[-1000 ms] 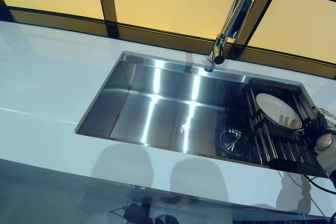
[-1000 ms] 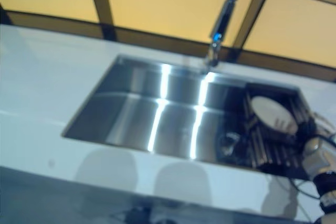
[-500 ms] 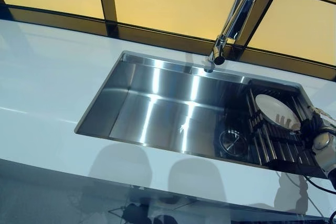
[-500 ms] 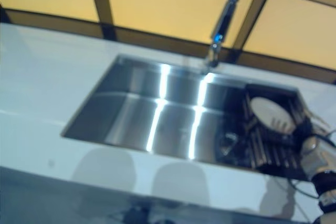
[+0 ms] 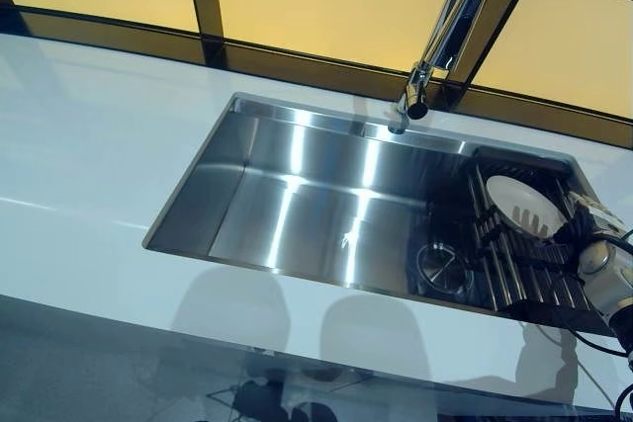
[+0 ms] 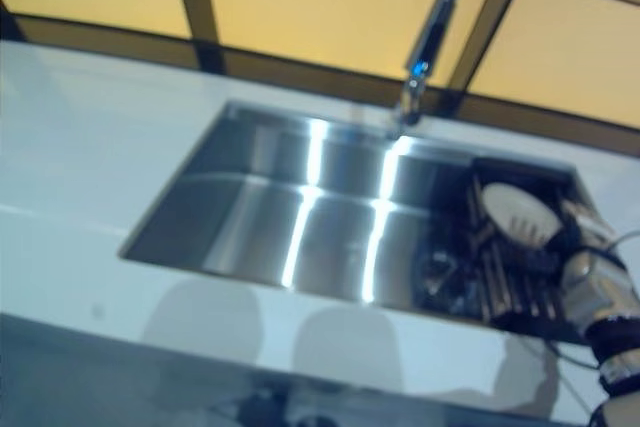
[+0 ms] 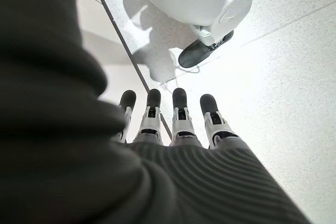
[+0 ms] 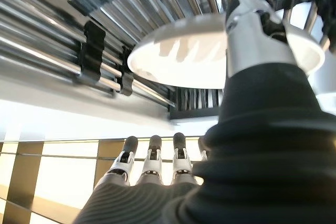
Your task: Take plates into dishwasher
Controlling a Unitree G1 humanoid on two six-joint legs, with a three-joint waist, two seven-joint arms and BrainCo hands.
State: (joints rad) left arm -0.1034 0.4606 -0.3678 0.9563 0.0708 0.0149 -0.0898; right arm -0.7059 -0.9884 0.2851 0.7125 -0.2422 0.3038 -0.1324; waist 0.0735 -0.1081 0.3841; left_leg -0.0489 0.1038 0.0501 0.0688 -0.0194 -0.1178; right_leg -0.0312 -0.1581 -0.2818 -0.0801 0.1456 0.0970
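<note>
Your right hand (image 5: 605, 266) reached the plate (image 5: 525, 206) with fingers (image 8: 151, 162) straight, apart and ungrasping; plate sat in the sink (image 5: 297, 205) rack (image 5: 514, 259); nothing loaded.

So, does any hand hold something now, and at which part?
Nothing is held. The right hand reaches open-fingered beside the white plate on the sink rack; the left hand hangs empty.

You are looking at a sink (image 5: 297, 205) of brushed stainless steel, its walls throwing back bright streaks. The faucet (image 5: 445, 32) above its far edge is shining like polished chrome. The countertop (image 5: 89, 155) is showing white, smooth and glossy. At the sink's right end, the plate (image 5: 524, 207) is gleaming like glazed white ceramic on a rack (image 5: 514, 264) of dark, shiny metal bars. The right hand (image 8: 152, 169) is showing silver fingers and a matt ribbed cover.
</note>
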